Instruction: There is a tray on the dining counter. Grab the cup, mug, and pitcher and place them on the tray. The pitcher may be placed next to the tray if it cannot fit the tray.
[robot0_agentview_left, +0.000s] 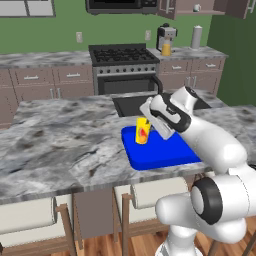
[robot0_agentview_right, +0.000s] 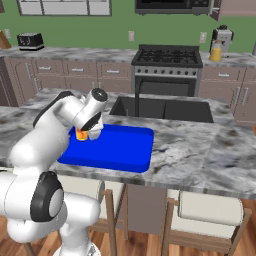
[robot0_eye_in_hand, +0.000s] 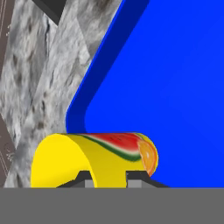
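My gripper is shut on the yellow cup, which has a fruit print on its side. The cup is upright over the far left corner of the blue tray; I cannot tell whether it touches the tray floor. The tray lies on the dining counter. The pitcher with orange contents stands on the back worktop beside a coffee machine. A small whitish mug sits in the open upper cabinet.
A dark sink is set into the counter just behind the tray. The stove stands against the back wall, with a grey cylinder to its right. Stools sit under the counter's front edge.
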